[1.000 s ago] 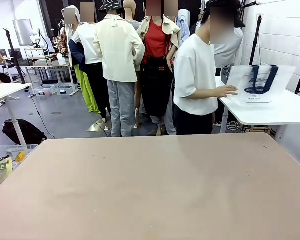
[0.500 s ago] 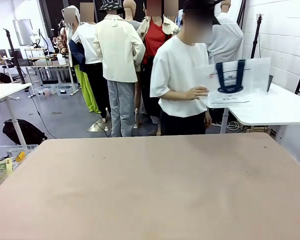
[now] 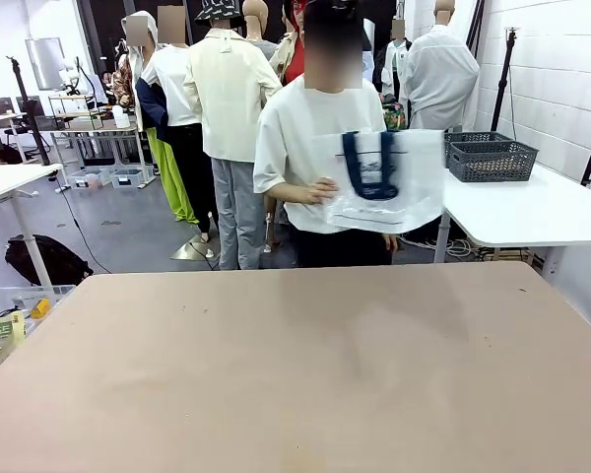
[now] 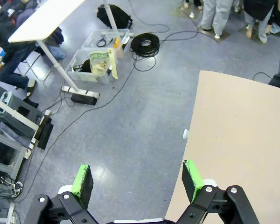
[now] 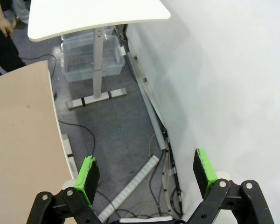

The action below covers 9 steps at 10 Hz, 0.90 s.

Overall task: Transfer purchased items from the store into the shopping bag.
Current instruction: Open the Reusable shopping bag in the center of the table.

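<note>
While the left end effector (image 4: 135,179) hangs spread and empty over the floor just off the beige worktop's (image 4: 242,140) edge, the right end effector (image 5: 147,175) gapes empty too, near the wall. Past the far edge, a person's hand (image 3: 320,190) holds the shopping bag (image 3: 389,187) up; the store (image 3: 491,158) sits on a white worktop (image 3: 532,212) behind.

The right gripper (image 5: 146,175) hangs with fingers wide apart over grey floor (image 5: 116,126) and cables (image 5: 164,156), between a beige table (image 5: 18,121) and a white wall (image 5: 233,84).
</note>
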### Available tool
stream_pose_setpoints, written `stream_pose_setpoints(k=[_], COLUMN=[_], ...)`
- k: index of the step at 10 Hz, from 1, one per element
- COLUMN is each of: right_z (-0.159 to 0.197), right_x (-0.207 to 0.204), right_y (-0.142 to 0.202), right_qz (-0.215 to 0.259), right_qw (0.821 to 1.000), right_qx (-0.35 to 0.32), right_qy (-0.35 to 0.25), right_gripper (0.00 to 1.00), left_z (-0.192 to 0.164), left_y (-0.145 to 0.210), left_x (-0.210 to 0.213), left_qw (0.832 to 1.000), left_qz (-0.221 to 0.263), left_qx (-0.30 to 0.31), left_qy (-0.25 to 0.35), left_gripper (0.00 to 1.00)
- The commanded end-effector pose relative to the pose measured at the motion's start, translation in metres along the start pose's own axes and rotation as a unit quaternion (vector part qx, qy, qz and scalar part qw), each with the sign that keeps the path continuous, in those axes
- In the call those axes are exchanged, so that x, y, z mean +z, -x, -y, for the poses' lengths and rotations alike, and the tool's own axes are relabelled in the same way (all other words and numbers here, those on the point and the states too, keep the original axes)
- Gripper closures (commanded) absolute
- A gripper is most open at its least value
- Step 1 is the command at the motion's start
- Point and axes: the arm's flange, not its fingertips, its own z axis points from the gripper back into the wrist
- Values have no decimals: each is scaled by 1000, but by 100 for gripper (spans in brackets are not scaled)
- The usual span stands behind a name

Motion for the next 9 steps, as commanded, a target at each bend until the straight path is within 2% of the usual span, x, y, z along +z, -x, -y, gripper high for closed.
stream_pose_setpoints(k=[1,9], right_z=[0,0], right_x=[0,0], right_y=[0,0], right_qz=[-1,-1], right_qw=[1000,1000], right_qx=[9,9], right_qy=[3,3], right_gripper=[0,0], left_z=[-2,-2], left_y=[0,0], left_x=[1,1], left_qw=[1000,1000], left_qz=[4,4], left_qx=[-11,-11], left_qy=[-2,-2], left_gripper=[0,0])
